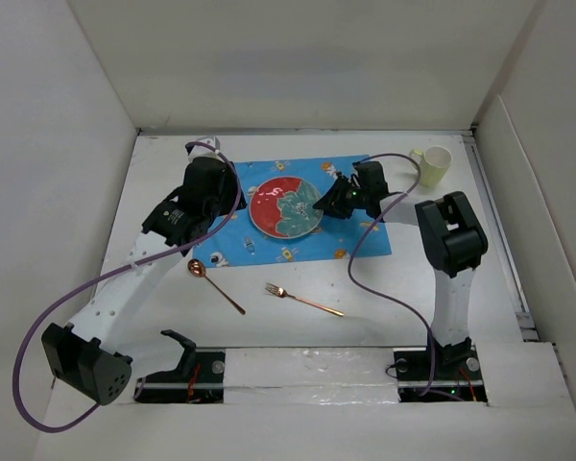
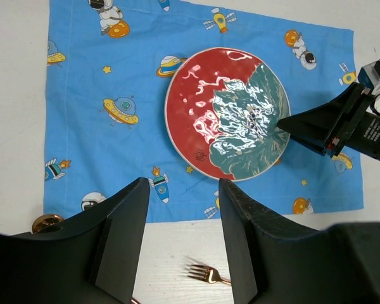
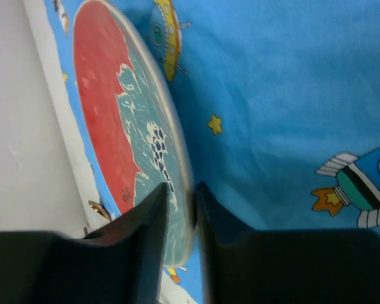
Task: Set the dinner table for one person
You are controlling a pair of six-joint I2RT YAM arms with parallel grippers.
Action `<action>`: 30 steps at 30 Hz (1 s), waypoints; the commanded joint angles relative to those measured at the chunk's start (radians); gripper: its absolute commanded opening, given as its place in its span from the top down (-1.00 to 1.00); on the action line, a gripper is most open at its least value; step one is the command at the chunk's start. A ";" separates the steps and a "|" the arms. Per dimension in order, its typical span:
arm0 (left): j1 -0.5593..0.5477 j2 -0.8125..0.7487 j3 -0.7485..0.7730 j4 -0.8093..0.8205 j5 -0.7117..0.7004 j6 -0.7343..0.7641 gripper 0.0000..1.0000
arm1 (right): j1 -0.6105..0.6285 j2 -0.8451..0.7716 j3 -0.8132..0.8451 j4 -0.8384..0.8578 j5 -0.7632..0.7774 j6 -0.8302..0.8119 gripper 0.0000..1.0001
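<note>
A red and teal plate lies on the blue cartoon-print cloth at the middle of the white dinner table. My right gripper is at the plate's right rim. In the right wrist view its fingers are part open astride the rim of the plate, one finger over the plate and one just outside it. My left gripper hovers high over the cloth's left part, open and empty. In the left wrist view its gap frames the near edge of the cloth, below the plate.
A copper spoon and a copper fork lie on the bare table in front of the cloth. A pale yellow cup stands at the far right. White walls close in the table on three sides.
</note>
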 commanded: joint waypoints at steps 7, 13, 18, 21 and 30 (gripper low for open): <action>0.004 -0.010 -0.010 0.035 -0.005 -0.002 0.11 | -0.010 -0.129 0.089 -0.216 0.085 -0.162 -0.28; 0.004 0.008 0.030 0.044 0.006 0.044 0.34 | -0.123 -0.256 0.201 -0.443 0.212 -0.306 1.00; 0.004 0.028 0.027 0.081 0.104 0.062 1.00 | -0.315 -0.322 0.322 -0.610 0.384 -0.381 1.00; 0.004 0.022 -0.005 0.115 0.128 0.056 1.00 | -0.407 -0.314 0.421 -0.720 0.616 -0.432 0.92; 0.004 0.051 -0.062 0.179 0.214 0.091 0.14 | -0.550 -0.080 0.696 -0.908 0.714 -0.469 -0.29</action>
